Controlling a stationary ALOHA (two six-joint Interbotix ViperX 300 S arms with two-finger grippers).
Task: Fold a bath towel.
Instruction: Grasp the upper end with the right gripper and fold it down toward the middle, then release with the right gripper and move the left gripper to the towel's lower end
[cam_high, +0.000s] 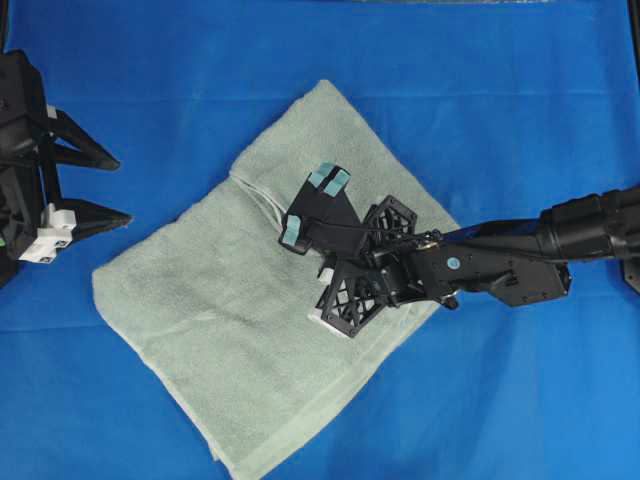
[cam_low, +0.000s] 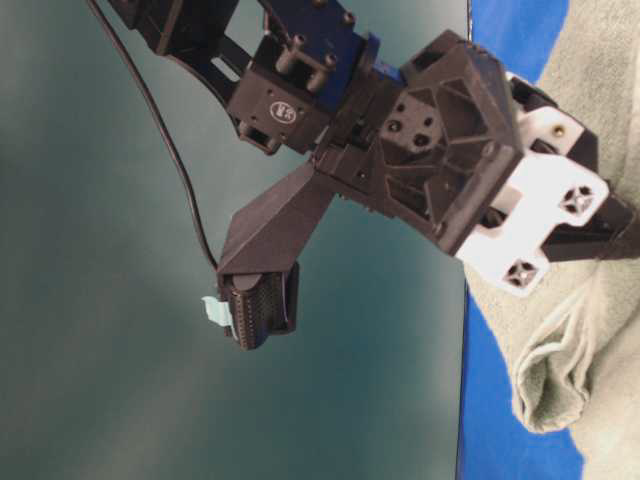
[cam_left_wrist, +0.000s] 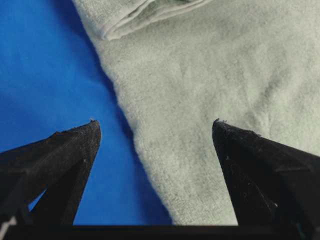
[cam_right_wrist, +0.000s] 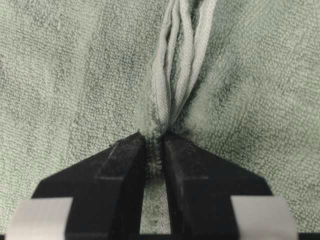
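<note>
The bath towel (cam_high: 200, 310) is pale sage green and lies folded on the blue cloth, turned like a diamond. My right gripper (cam_high: 305, 208) reaches in from the right to the towel's middle. In the right wrist view this gripper (cam_right_wrist: 155, 136) is shut on a bunch of the towel's lighter hemmed edges (cam_right_wrist: 182, 55), which fan out beyond the tips. My left gripper (cam_high: 122, 189) stands open at the far left, above the blue cloth and apart from the towel. In the left wrist view the towel's fuzzy edge (cam_left_wrist: 150, 165) runs between its spread fingers, and nothing is held.
The blue cloth (cam_high: 480, 90) covers the whole table around the towel. The right arm (cam_high: 520, 265) stretches across the right half. The table-level view shows a rolled towel corner (cam_low: 545, 380) and a dark teal wall (cam_low: 100, 300) behind a black gripper housing.
</note>
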